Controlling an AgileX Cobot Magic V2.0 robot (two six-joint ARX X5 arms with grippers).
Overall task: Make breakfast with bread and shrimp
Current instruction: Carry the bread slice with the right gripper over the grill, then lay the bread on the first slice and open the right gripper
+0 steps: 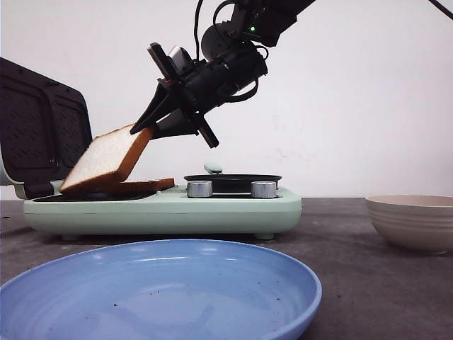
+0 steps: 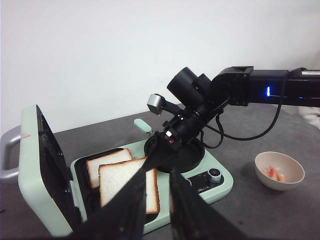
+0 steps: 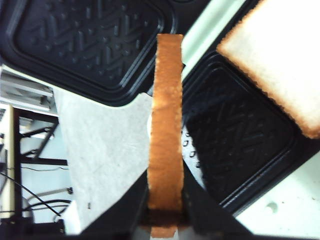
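From my remote station, the blue plate (image 1: 159, 294) fills the near edge of the grey table (image 1: 340, 234) at six o'clock, bare. Past it sits the pale green breakfast maker (image 1: 163, 210), lid (image 1: 39, 127) swung up at nine o'clock, with the small black pan (image 1: 232, 181) on its burner toward the middle. My right gripper (image 1: 145, 124) reaches down from one o'clock, jaws closed on the crust edge of one slice of bread (image 1: 106, 161), tilted with its low corner touching or just over the grill plate; the second slice (image 2: 107, 166) lies flat in the tray beneath and beside it. I judge the step in hand to be laying the bread on the grill, early in the job. The next move calls for lowering the slice flat beside its mate and releasing without dragging it. My left gripper (image 2: 157, 200) hovers apart, fingers spread and holding nothing. The shrimp (image 2: 272, 173) waits in the beige bowl (image 1: 414, 221) at three o'clock, well apart. Behind everything stands a plain white wall (image 1: 354, 85).
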